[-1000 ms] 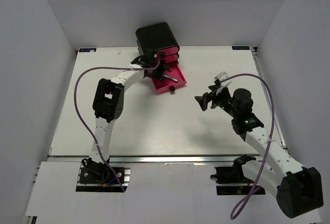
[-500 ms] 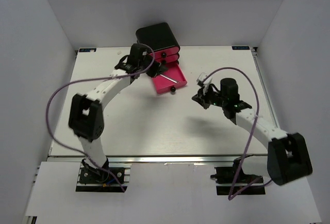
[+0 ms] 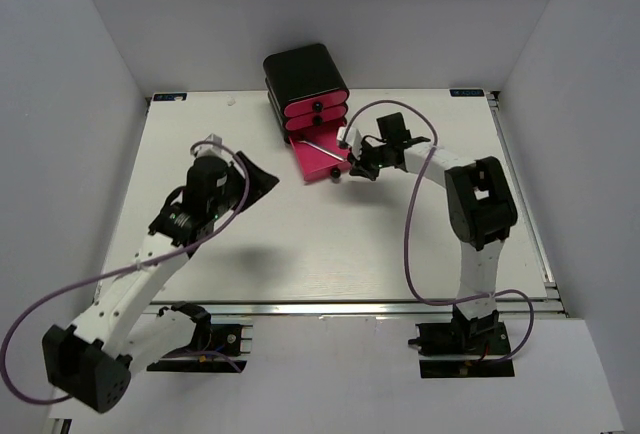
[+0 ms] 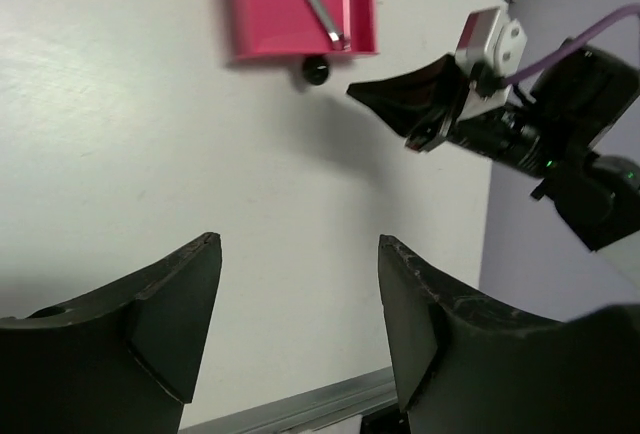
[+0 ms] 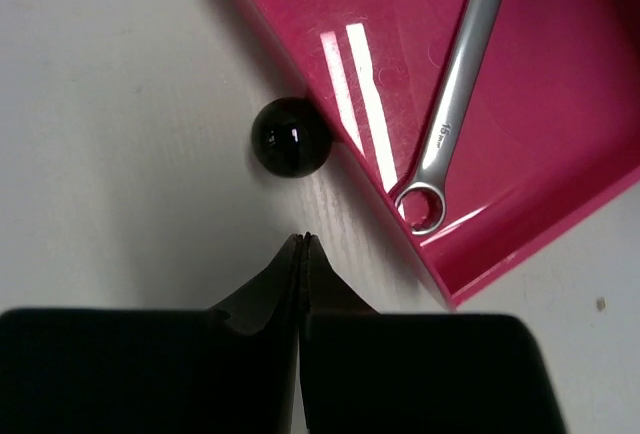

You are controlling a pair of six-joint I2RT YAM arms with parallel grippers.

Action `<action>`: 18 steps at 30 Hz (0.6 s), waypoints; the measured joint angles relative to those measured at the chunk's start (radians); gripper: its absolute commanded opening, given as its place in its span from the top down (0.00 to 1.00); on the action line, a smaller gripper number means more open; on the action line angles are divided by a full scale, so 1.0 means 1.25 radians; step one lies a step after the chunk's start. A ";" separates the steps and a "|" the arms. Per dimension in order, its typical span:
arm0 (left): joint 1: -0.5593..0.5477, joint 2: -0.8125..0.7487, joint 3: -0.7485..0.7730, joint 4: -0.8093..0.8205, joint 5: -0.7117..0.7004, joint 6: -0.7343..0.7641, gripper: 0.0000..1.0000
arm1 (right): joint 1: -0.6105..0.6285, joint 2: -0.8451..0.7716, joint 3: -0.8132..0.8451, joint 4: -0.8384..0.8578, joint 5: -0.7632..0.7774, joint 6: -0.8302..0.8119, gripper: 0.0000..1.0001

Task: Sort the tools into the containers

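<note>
"15" stamped on the shank of the silver wrench (image 5: 466, 64), lying in the red drawer (image 5: 570, 94), upper right of the right wrist view, smaller characters beside it unreadable

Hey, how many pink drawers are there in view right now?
3. The top drawer and the middle drawer sit shut in the black chest. The bottom drawer is pulled out in front of it, holding a silver wrench. None appears hidden.
</note>
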 measured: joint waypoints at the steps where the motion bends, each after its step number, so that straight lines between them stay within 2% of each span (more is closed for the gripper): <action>1: 0.000 -0.027 -0.023 -0.008 -0.011 -0.002 0.25 | 0.005 0.023 0.017 0.000 0.011 -0.011 1.00; 6: 0.000 -0.138 -0.092 -0.045 -0.063 -0.019 0.22 | 0.027 0.088 0.044 0.028 0.066 -0.023 1.00; 13: 0.000 -0.146 -0.093 -0.077 -0.102 -0.022 0.21 | 0.043 0.112 0.050 0.186 0.165 0.070 1.00; 18: 0.000 -0.146 -0.111 -0.077 -0.105 -0.027 0.22 | 0.043 0.128 0.078 0.245 0.189 0.144 0.99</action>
